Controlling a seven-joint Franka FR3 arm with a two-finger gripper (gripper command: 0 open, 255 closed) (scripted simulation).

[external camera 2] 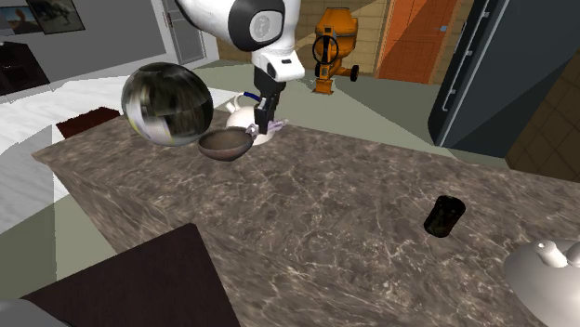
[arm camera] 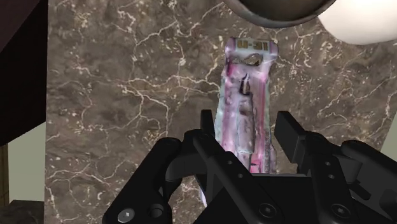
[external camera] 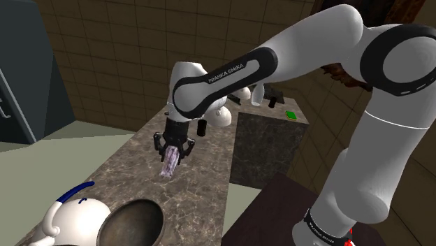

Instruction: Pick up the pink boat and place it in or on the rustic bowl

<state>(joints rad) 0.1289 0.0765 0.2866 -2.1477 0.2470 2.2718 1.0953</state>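
The pink boat [arm camera: 247, 95] is showing as a long, narrow hull, mottled pink, grey and white with a worn, streaky surface and a squared-off far end. The all-black end effector [arm camera: 248, 130] is clasping it: its two fingers [arm camera: 207, 127] are standing only a hull's width apart and pressing the boat's sides near its close end, so most of the hull is sticking out beyond the fingertips. In the shoulder view the boat [external camera: 169, 166] is hanging slanted beneath the end effector [external camera: 173, 149], over the desk [external camera: 199, 196], a brown slab veined with pale lines like marble; whether its lower tip is touching the slab cannot be told.

The bowl [external camera: 134, 222] is sitting near, towards the shoulder view's lower left: round, dark and dull, with a rough metallic look. In the wrist view its rim [arm camera: 277, 16] is lying just past the boat's far end.

A smooth white rounded vessel [external camera: 66, 218] with a blue stripe is standing just beside the bowl. In the second exterior view a mirror-like sphere [external camera 2: 167, 104] is resting close to the bowl's left, and a small black cup [external camera 2: 443, 215] is standing well apart at that view's right.
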